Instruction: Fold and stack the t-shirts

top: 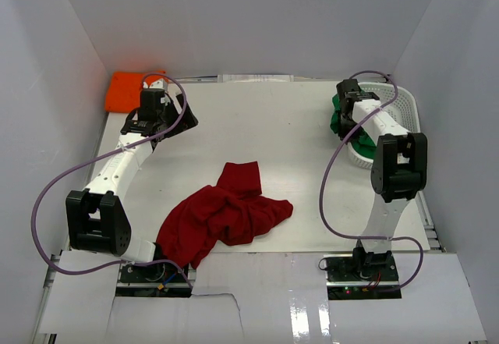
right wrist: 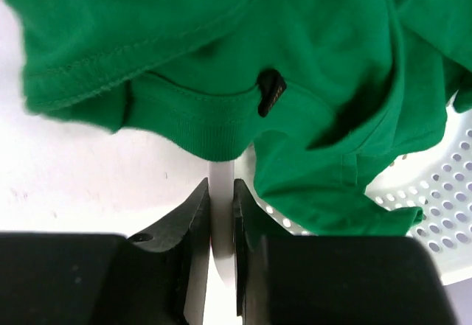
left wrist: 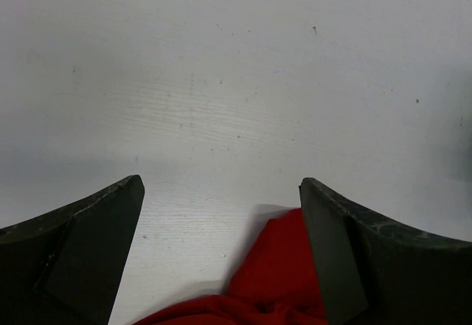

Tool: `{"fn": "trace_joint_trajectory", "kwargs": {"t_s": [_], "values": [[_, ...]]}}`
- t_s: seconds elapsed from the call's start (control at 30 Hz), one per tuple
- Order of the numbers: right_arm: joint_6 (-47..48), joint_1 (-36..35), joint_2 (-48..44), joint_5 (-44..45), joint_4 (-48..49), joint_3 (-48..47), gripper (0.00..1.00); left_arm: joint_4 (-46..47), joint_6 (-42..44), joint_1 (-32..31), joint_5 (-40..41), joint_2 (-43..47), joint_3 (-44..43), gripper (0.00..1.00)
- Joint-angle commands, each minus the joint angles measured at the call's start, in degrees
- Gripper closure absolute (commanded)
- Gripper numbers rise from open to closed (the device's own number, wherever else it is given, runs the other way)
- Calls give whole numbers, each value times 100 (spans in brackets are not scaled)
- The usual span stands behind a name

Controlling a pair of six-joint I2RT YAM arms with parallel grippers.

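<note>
An orange t-shirt [top: 131, 90] lies folded in the far left corner of the table [top: 296, 125]. The left fingers [left wrist: 88, 229] stand wide apart, holding nothing. A dark red t-shirt [top: 226, 211] lies crumpled mid-table. The right fingers [right wrist: 193, 218] pinch the rim of the white basket [right wrist: 435, 214], just under the green t-shirt [right wrist: 295, 67] draped over it.

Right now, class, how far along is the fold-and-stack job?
Done: the orange t-shirt looks folded, far-left corner. In hand: right fingers nearly shut beside the green t-shirt at the basket, grip unclear. Left: the red t-shirt lies crumpled; nothing is stacked.
</note>
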State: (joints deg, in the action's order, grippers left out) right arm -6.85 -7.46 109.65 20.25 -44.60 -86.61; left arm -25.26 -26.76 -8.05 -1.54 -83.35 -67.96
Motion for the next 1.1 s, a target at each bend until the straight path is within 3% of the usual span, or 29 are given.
{"fn": "trace_joint_trajectory", "kwargs": {"t_s": [0.0,0.23,0.33,0.47,0.5,0.53,0.73,0.87,0.97,1.07], "values": [[543,43,406,-21,320,-767,92,47,66,-29,66,153,29,2],[1913,140,848,-4,978,-1227,92,38,84,-21,75,109,29,2],[2082,262,1163,181,1164,-1681,91,30,84,-21,75,38,11,2],[1795,421,1647,445,700,-2842,71,29,92,-21,249,3,11,2],[1645,413,1639,349,533,-3027,59,29,84,-29,268,21,3,2],[1530,404,1561,365,601,-3133,22,29,66,-21,268,21,11,2],[1722,-34,-55,356,1943,-2055,19,-5,75,-38,163,99,-94,2],[1802,-833,-1144,297,1676,-1482,19,-426,-56,-126,128,547,-200,2],[1284,-1204,-1410,-1001,691,-1447,19,-1015,-241,-135,-215,741,-130,2],[800,-1599,-1691,-2483,557,-641,19,-1559,-303,-161,-548,838,89,2]]}}
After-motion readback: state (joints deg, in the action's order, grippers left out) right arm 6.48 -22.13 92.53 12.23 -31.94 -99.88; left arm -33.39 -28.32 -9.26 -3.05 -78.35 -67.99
